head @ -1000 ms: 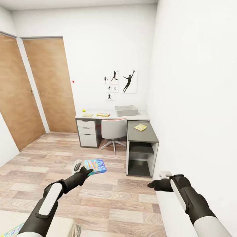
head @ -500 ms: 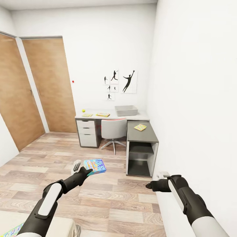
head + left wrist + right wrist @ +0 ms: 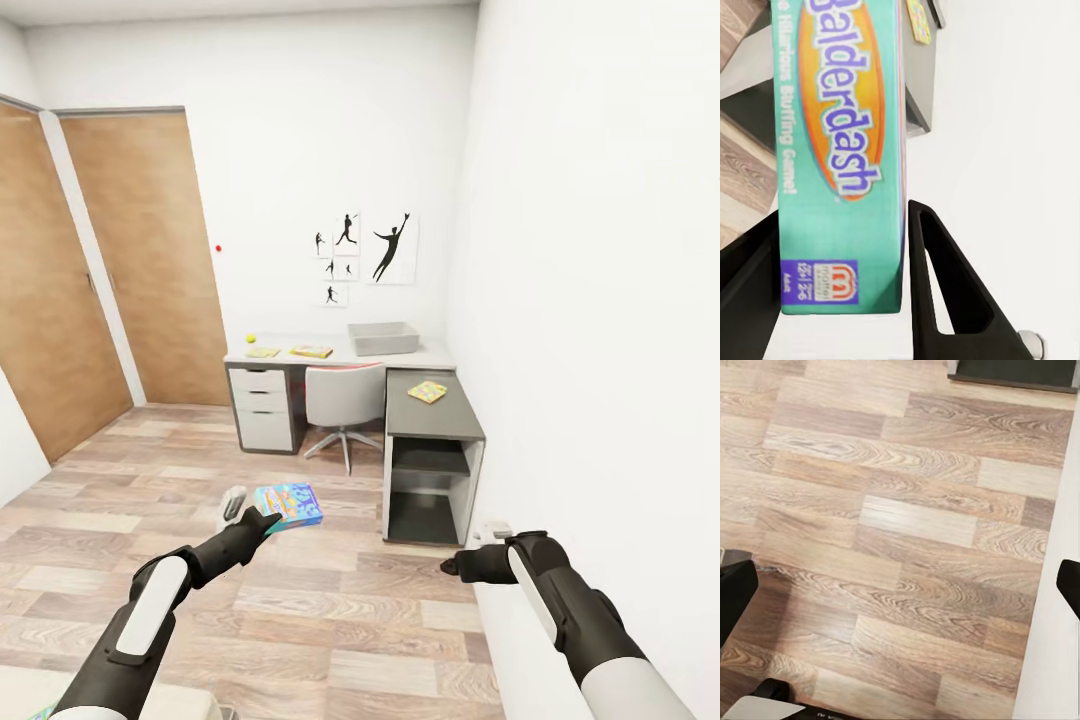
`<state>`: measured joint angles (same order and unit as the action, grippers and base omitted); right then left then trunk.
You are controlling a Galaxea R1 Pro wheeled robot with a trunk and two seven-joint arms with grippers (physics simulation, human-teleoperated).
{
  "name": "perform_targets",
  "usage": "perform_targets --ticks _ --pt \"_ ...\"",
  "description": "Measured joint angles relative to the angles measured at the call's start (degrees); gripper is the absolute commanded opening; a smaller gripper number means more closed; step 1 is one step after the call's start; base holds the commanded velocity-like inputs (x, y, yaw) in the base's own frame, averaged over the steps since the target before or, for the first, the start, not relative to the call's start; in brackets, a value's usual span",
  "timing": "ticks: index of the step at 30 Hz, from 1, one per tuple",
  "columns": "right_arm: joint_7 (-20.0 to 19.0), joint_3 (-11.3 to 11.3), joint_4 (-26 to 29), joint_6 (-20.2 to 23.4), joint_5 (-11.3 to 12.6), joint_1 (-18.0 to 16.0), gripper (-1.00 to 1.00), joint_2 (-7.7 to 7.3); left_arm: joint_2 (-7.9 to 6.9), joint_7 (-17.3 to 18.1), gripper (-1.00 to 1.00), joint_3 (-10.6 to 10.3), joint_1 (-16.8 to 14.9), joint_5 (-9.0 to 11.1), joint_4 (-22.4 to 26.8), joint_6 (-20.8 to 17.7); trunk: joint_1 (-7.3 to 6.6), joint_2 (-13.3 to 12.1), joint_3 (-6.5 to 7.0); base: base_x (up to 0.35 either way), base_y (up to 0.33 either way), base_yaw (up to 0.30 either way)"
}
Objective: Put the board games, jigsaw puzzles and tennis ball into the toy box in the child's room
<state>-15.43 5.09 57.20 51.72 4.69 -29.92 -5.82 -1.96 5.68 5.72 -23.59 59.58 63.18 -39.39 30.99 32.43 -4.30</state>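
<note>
The left gripper (image 3: 840, 300) is clamped on a blue game (image 3: 289, 502), its "Balderdash" print plain at the wrist. The right gripper's (image 3: 900, 585) jaws hang apart over floor (image 3: 900, 510). Far off, the tray (image 3: 383, 338) sits on the desk (image 3: 435, 354).

Left wrist view: teal board game box (image 3: 840, 150) carries the title "Balderdash" in large blue letters on an orange oval. Beside the oval, small white lettering reads "Bluffing Game!", the line's start cut off by the frame edge. Near the box's lower corner, a blue panel holds a Mattel-style logo, "12+" and "Adult"; other small print there too fine to read. Head view: same box (image 3: 290, 503), print illegible. Prints on the far bench items unreadable.
</note>
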Motion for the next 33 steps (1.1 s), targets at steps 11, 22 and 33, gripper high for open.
perform_targets --ticks 11,22,33 --pt "0.00 0.05 0.28 0.20 0.03 0.07 1.00 -0.01 0.01 -0.03 -1.00 -0.05 0.00 -0.11 -0.01 0.01 0.00 0.00 0.00 0.306 -0.099 -0.103" --pt "0.00 0.11 0.70 0.23 0.03 0.41 1.00 0.04 0.01 0.04 -1.00 -0.03 0.00 -0.16 -0.01 0.01 0.00 0.00 0.00 0.317 -0.090 -0.017" --pt "-0.01 0.14 0.76 0.23 0.03 0.52 1.00 0.07 0.01 0.07 -1.00 0.03 0.00 -0.16 0.00 0.00 0.01 -0.01 0.00 0.270 -0.005 -0.002"
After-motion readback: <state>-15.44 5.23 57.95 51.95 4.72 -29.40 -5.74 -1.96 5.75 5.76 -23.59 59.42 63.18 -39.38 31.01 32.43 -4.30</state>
